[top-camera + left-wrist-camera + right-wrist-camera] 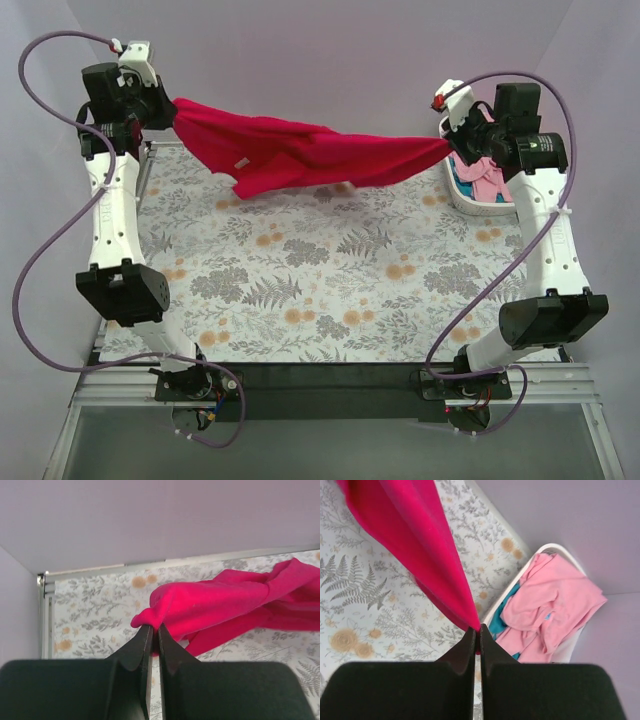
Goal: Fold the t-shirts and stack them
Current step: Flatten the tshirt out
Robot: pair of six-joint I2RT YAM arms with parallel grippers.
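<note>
Red t-shirt point(300, 155): stretched in the air across the upper part of the top view as a bunched band between the two arms. Its middle sags towards the floral desk point(330, 290). Whether the lowest flap touches the desk cannot be told.
Left end effector point(152, 630): upper left of the top view, fingers pressed together on a gathered corner of the red cloth.
Right end effector point(476, 632): upper right, beside the white basket point(555, 547), fingers pinched on the opposite end of the same garment.
Pink t-shirts point(555, 600): crumpled inside the basket over a teal cloth point(502, 622), not yet handled.
Step in hand: spreading the red shirt before folding, judged early in the task, as no stack is visible.
Next move: probably letting go of the left end and gripping the cloth anew. The twisted middle calls for steady tension, or creases may be laid in.
</note>
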